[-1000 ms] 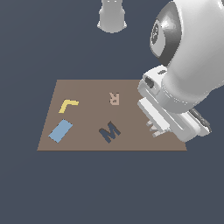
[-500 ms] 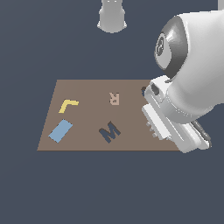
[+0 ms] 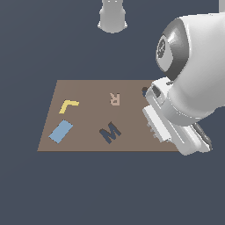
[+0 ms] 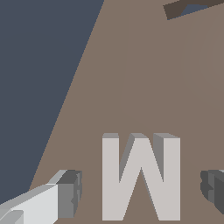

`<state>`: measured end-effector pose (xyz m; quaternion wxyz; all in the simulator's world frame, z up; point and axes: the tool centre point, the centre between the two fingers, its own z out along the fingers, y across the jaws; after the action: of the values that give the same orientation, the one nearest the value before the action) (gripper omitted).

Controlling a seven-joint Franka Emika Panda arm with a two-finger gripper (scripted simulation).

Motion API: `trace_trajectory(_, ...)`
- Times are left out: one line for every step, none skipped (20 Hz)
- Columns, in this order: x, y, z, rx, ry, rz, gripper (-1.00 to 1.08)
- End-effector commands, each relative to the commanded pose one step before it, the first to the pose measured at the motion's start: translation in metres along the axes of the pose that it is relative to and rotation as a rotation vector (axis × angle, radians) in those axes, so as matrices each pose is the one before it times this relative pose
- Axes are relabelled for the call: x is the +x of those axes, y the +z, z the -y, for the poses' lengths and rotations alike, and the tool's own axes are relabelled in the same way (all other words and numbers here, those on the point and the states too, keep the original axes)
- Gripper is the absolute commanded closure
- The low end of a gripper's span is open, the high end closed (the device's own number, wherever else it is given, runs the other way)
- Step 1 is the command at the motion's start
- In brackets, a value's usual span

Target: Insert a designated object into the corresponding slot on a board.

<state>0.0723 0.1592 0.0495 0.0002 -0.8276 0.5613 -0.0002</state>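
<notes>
In the wrist view the light grey-white M block (image 4: 141,175) stands raised on the brown board (image 4: 144,65). My gripper (image 4: 140,190) is open, with one fingertip (image 4: 68,192) on each side of the block and a small gap on both sides. In the exterior view the arm (image 3: 189,88) hangs over the board's (image 3: 88,90) right end and hides most of the block and the fingers. The dark navy M-shaped slot (image 3: 110,132) lies near the board's front edge, to the left of the hand in the exterior view.
On the board lie a small pink R (image 3: 114,98), a yellow L shape (image 3: 68,105), a blue rectangle (image 3: 60,131) and a dark clover-shaped hole (image 3: 144,91), partly hidden by the arm. A dark recess edge (image 4: 188,8) shows in the wrist view. The robot base (image 3: 112,17) stands behind the board.
The arm has shifted toward the exterior view's right. The hand now sits lower over the board's right end and covers more of it.
</notes>
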Motion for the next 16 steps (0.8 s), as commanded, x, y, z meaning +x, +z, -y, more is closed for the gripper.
trace_trajectory(-0.00007,0.00318,-0.00015,-0.00044,-0.00013,0.00007,-0.92)
trace_trajectory(0.00003,0.00279,-0.00001,0.0,0.0,0.0,-0.92)
trace_trajectory(0.00004,0.00359,-0.00004,0.0,0.0,0.0,-0.92)
trace_trajectory(0.00003,0.0036,-0.00006,0.0,0.0,0.0,-0.92)
trace_trajectory(0.00002,0.0028,-0.00006,0.0,0.0,0.0,-0.92)
trace_trajectory(0.00001,0.002,-0.00005,0.0,0.0,0.0,-0.92)
trace_trajectory(0.00001,0.0012,-0.00003,0.0,0.0,0.0,-0.92)
trace_trajectory(0.0,0.0004,-0.00001,0.0,0.0,0.0,-0.92)
trace_trajectory(0.0,0.0,0.0,0.0,0.0,0.0,1.08)
trace_trajectory(0.0,0.0,0.0,0.0,0.0,0.0,1.08)
trace_trajectory(0.0,0.0,0.0,0.0,0.0,0.0,1.08)
trace_trajectory(0.0,0.0,0.0,0.0,0.0,0.0,1.08)
trace_trajectory(0.0,0.0,0.0,0.0,0.0,0.0,1.08)
trace_trajectory(0.0,0.0,0.0,0.0,0.0,0.0,1.08)
trace_trajectory(0.0,0.0,0.0,0.0,0.0,0.0,1.08)
trace_trajectory(0.0,0.0,0.0,0.0,0.0,0.0,1.08)
